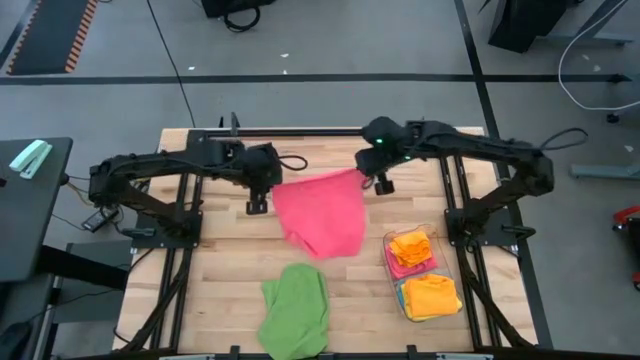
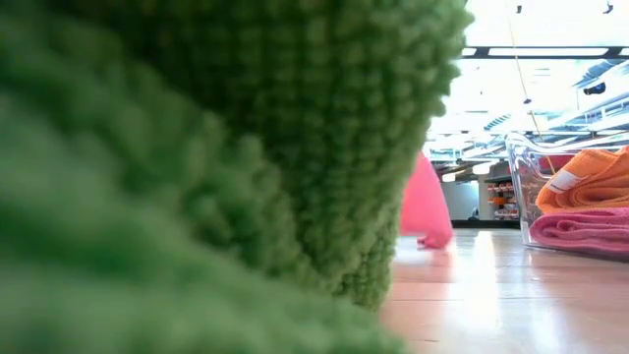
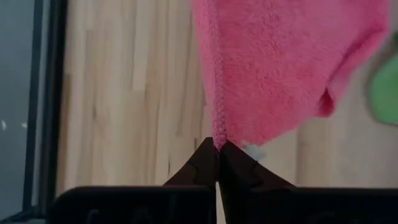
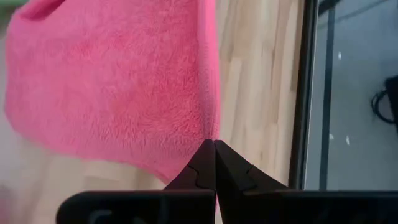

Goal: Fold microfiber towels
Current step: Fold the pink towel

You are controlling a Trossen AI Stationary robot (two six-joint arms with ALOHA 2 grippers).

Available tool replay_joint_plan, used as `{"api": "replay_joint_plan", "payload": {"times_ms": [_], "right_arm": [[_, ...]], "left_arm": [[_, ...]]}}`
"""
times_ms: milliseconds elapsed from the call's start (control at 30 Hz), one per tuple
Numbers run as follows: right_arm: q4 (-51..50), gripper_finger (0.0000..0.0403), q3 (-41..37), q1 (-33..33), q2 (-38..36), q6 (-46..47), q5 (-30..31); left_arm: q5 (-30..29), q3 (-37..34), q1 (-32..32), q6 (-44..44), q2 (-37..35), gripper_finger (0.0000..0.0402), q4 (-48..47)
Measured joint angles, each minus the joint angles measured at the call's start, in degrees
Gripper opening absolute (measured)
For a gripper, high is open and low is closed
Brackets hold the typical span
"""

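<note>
No text, label, brand, number or sign can be read in any view; a small white tag (image 2: 567, 181) shows on the orange towel (image 2: 590, 179) in the clear bin (image 2: 521, 187) at the right of the table, but nothing on it is legible

Both arms reach in toward the middle. The left gripper (image 3: 217, 148) and right gripper (image 4: 214, 149) have their jaws pinched tight.
</note>
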Motion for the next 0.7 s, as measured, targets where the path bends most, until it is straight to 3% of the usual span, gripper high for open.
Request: {"api": "replay_joint_plan", "payload": {"times_ms": [300,533,700], "right_arm": [[8.2,0.0003,-1.0,-6.0,12.5,-3.5,1.5],[13.1,0.0003,-1.0,-6.9,20.2,-5.3,0.7],[12.0,0.0003,-1.2,-6.9,21.8,-5.7,-0.5]], "left_arm": [[-0.1,-14.0,4.6,-1.6,1.3,0.003,11.2],[0.4,-15.5,5.8,-2.2,1.3,0.0008,11.1],[3.2,-15.5,4.7,-5.1,1.7,0.0033,12.7]]}}
